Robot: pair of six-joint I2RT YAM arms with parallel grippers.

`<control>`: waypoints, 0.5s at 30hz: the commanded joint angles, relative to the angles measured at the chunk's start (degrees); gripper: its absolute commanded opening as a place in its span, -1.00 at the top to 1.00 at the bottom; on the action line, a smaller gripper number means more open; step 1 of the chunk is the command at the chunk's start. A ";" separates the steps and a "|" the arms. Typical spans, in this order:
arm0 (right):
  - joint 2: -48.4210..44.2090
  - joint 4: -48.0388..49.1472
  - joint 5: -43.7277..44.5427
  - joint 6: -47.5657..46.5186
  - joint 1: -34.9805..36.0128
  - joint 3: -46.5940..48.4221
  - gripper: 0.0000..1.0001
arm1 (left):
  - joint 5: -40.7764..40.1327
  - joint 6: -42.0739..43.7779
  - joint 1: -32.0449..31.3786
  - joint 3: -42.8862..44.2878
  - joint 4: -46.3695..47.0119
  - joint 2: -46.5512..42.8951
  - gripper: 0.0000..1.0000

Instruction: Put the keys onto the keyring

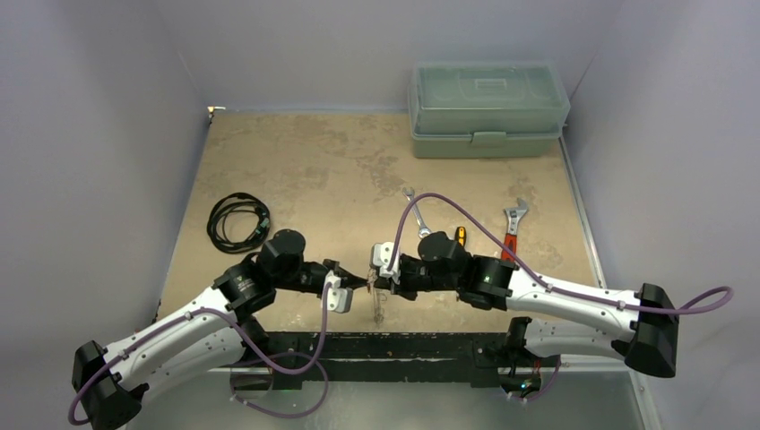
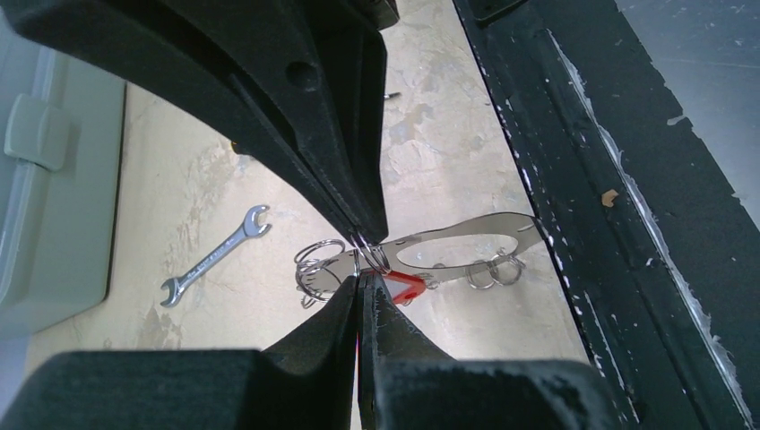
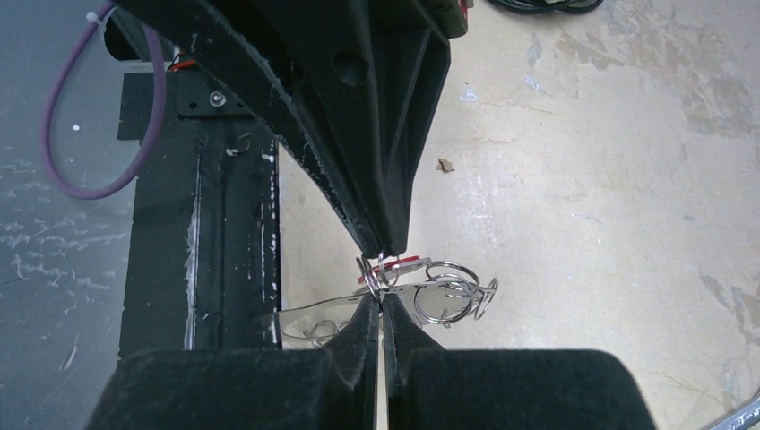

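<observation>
My two grippers meet tip to tip above the table's front edge, the left gripper and the right gripper. The keyring, a flat shiny silvery oval loop, hangs between them off the table. Several small split rings and a red-tagged key hang on it. In the left wrist view my left gripper is shut on a small ring beside the red tag. In the right wrist view my right gripper is shut on the keyring edge, with the red tag and rings just beyond.
A green toolbox stands at the back right. A coiled black cable lies at the left. A small silver spanner, a screwdriver and a red-handled adjustable wrench lie behind the right arm. A black strip edges the table front.
</observation>
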 commanded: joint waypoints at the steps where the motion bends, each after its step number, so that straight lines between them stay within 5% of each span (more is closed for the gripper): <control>1: 3.22 -7.35 2.89 -1.36 -0.21 2.57 1.00 | 3.15 1.78 -0.86 2.04 -2.46 -0.71 1.00; 15: 3.74 -10.72 1.48 -6.37 -0.12 3.34 1.00 | 0.57 2.08 -0.86 4.31 -4.76 -1.00 1.00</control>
